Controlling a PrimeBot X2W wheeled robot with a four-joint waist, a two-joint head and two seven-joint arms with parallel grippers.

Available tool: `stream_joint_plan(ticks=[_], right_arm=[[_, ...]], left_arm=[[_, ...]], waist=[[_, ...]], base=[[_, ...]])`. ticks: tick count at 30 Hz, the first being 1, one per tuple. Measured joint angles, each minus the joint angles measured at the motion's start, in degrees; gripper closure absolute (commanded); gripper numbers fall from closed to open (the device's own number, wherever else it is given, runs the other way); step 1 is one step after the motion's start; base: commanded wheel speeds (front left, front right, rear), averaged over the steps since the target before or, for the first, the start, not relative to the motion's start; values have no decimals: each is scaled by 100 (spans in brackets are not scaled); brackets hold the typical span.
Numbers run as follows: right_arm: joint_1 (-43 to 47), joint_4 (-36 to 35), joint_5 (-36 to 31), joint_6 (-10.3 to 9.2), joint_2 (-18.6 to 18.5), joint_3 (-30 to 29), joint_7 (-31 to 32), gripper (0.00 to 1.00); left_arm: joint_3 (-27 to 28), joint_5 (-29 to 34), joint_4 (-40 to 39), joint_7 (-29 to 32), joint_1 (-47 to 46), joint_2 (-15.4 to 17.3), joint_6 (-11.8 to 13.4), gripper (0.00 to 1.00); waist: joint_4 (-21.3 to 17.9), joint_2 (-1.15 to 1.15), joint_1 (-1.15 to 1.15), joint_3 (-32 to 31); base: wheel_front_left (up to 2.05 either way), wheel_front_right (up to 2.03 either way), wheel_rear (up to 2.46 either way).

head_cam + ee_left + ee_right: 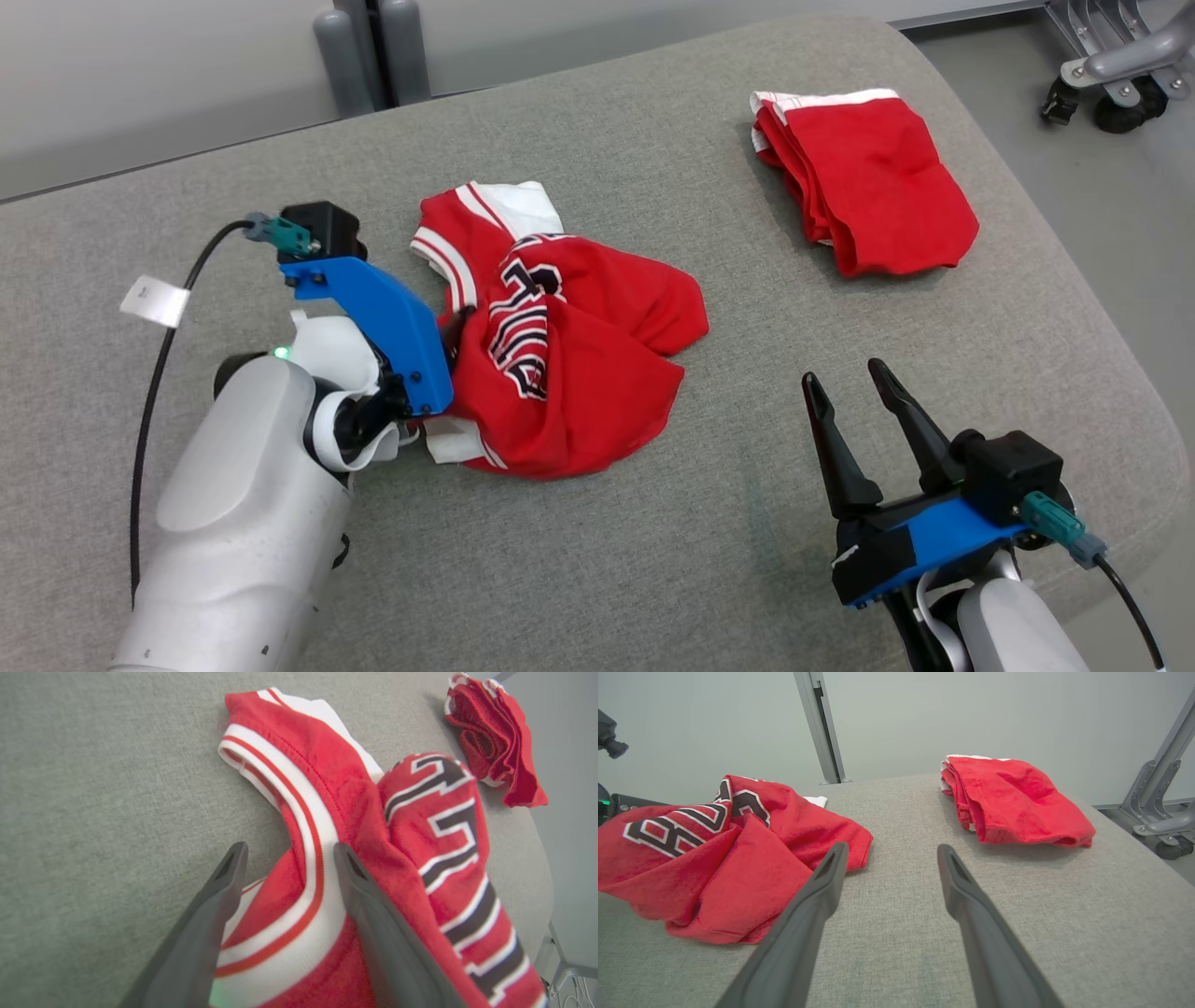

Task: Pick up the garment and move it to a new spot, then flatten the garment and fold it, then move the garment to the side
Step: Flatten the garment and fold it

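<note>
1. Straddling the striped trim (pixel 314 858) of the crumpled jersey (pixel 579 373) with the left gripper (pixel 287 851), spread wide, nothing clamped yet.
2. Hovering wide and empty with the right gripper (pixel 845 373), near the counter's (pixel 653 579) near right corner.
3. Judging the jersey, bunched mid-counter, unlifted: moving, flattening, folding and setting aside all left.
4. Noting a folded red garment (pixel 868 187) by the far right corner.

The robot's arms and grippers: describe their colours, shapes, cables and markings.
The left gripper and right gripper each have two long, dark, tapering fingers on a blue bracket carrying a black box with a teal connector. A black cable with a white tag runs from the left one. The left forearm is a smooth pale shell with a small green light.
</note>
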Motion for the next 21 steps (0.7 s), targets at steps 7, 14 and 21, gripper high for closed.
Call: stream_joint_plan(ticks=[7,14,21], right_arm=[[-19,-3,-32,0,0,-33,2,0],[-50,-86,-63,0,1,-89,20,0],[-67,-83,-66,0,1,-151,26,0]], left_arm=[[-191,-265,-224,1139,157,-192,289,0],[-415,-365,-609,1379,354,-339,183,100],[-267,-516,-1167,471,457,-415,-80,100]], waist=[[45,0,-1,-55],[201,0,0,9],[537,0,0,-83]], base=[[0,0,0],[0,0,0],[0,0,0]])
